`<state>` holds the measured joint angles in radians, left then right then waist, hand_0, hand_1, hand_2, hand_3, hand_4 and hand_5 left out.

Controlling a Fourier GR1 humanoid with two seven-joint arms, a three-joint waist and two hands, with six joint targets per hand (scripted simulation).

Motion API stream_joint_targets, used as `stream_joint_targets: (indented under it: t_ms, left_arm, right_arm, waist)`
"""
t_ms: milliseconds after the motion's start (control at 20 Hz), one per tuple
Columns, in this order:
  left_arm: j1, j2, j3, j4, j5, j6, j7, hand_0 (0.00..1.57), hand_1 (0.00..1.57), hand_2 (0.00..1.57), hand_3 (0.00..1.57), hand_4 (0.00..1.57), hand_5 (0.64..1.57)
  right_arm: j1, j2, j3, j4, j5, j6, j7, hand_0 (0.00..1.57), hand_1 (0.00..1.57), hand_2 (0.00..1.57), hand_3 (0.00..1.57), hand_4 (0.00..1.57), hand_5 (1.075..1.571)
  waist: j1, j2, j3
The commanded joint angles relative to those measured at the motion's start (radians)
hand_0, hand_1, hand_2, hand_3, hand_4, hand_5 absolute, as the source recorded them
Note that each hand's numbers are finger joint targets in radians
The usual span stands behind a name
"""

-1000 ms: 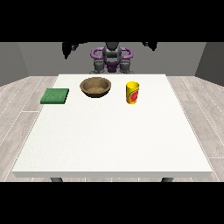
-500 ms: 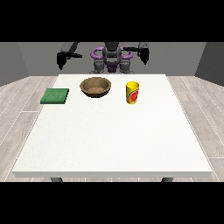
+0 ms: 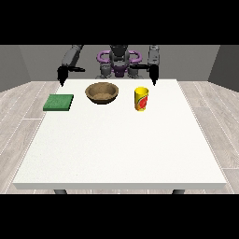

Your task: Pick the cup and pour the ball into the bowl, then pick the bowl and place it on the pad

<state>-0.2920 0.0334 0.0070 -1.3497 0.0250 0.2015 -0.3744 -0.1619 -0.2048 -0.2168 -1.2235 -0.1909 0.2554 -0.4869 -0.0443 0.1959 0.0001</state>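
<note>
Cup (image 3: 141,99) is the landmark: a yellow cup with a red mark on its side, standing upright on the white tabletop (image 3: 119,144), in the far part of it. Its open top shows only yellow; the ball cannot be made out inside it from this view.

To the view's left of the cup, near but apart, stands the bowl (image 3: 101,92), brown and round, with a darker, speckled inside. Farther to the left of the cup, beyond the bowl and close to the tabletop's left edge, lies the pad (image 3: 59,102), a flat green square.

Behind the cup and slightly to its right, the hand at the view's right (image 3: 153,76) hangs down from its arm, above the far edge of the tabletop, touching nothing. The hand at the view's left (image 3: 61,76) hangs well apart from the cup, behind the pad. Both hands are small and dark, and I cannot tell whether they are released or clenched.

The robot's head is wholly cut off by the upper edge of the scene.
</note>
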Motion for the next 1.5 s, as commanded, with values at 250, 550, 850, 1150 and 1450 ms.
stream_joint_targets:
  t_ms: [250,550,850,1150,1450]
  left_arm:
    - [-0.165,0.093,0.159,0.298,0.056,-0.06,-0.169,0.0,0.0,0.0,0.0,0.0,1.428]
    - [-0.234,0.111,0.221,0.458,0.073,-0.054,-0.298,0.0,0.0,0.0,0.0,0.0,1.41]
    - [-0.298,0.08,0.21,0.527,0.058,-0.026,-0.357,0.0,0.0,0.0,0.0,0.0,1.394]
    - [-0.379,0.125,0.258,0.626,0.071,-0.008,-0.397,0.0,0.0,0.0,0.0,0.0,1.411]
    - [-0.351,0.085,0.298,0.589,0.025,0.217,-0.525,1.37,1.37,1.57,1.57,1.16,1.533]
  right_arm:
    - [-0.056,0.018,0.02,0.099,0.04,0.014,-0.121,0.0,0.0,0.0,0.0,0.0,1.547]
    - [-0.109,-0.032,-0.006,0.151,0.003,0.098,-0.156,0.0,0.0,0.0,0.0,0.0,1.547]
    - [-0.181,-0.068,-0.049,0.267,0.007,0.102,-0.242,0.0,0.0,0.0,0.0,0.0,1.55]
    - [-0.182,-0.091,-0.041,0.281,0.018,0.133,-0.268,0.0,0.0,0.0,0.0,0.0,1.541]
    - [-0.234,-0.19,-0.073,0.235,-0.022,0.193,-0.276,0.0,0.0,0.0,0.0,0.14,1.548]
  waist:
    - [-0.039,0.083,-0.0003]
    - [-0.071,0.157,-0.0004]
    - [-0.073,0.205,0.0]
    - [-0.107,0.241,-0.0002]
    - [-0.192,0.368,-0.0002]
